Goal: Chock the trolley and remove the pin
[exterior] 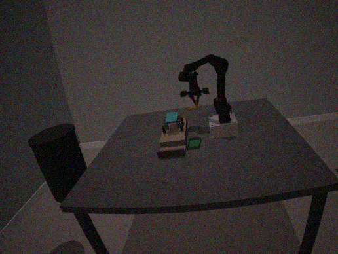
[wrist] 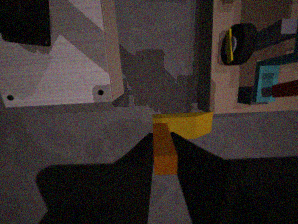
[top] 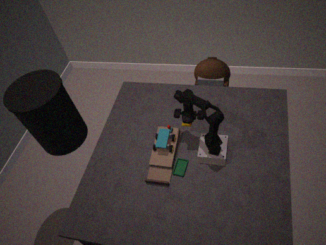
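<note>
My gripper [top: 187, 120] [exterior: 196, 101] [wrist: 161, 137] is shut on the orange handle of the yellow chock [top: 186, 124] [exterior: 192, 108] [wrist: 192, 125] and holds it in the air, beyond the ramp's uphill end and to its right in the top and exterior views. The chock's underside is hidden. The blue-topped trolley [top: 163, 139] [exterior: 171, 117] stands on the wooden ramp [top: 161, 160] [exterior: 173, 139] [wrist: 223, 97]. The red-headed stop pin [top: 169, 127] [exterior: 175, 110] [wrist: 286, 89] is at the trolley's uphill end. The green tray [top: 181, 168] [exterior: 194, 143] lies beside the ramp's lower part and looks empty.
The arm's pale base box [top: 204, 148] [exterior: 223, 131] [wrist: 55, 87] stands right of the ramp. The trolley's wheel [wrist: 240, 44] and the ramp's side edge face the gap between ramp and base. A large black cylinder [top: 47, 113] [exterior: 57, 160] stands left of the table.
</note>
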Controlling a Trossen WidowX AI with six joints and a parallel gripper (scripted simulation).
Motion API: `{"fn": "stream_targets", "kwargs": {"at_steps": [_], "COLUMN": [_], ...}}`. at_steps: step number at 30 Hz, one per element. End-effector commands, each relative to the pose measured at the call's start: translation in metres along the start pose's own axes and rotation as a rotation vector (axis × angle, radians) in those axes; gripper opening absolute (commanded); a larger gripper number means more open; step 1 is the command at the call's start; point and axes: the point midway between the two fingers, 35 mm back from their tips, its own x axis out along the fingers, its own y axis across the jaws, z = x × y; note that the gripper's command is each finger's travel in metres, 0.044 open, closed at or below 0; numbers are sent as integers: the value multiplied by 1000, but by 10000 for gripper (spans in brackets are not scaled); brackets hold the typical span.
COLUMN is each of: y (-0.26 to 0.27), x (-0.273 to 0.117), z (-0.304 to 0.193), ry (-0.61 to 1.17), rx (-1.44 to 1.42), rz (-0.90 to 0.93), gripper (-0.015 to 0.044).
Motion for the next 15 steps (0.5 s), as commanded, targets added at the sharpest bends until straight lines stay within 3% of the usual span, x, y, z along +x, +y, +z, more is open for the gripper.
{"fn": "stream_targets", "kwargs": {"at_steps": [1,15], "y": [-1,-1], "x": [-3,-3], "z": [1,1], "ry": [-3,-4], "rx": [-2,378], "rz": [-3,0], "gripper": [0,0]}}
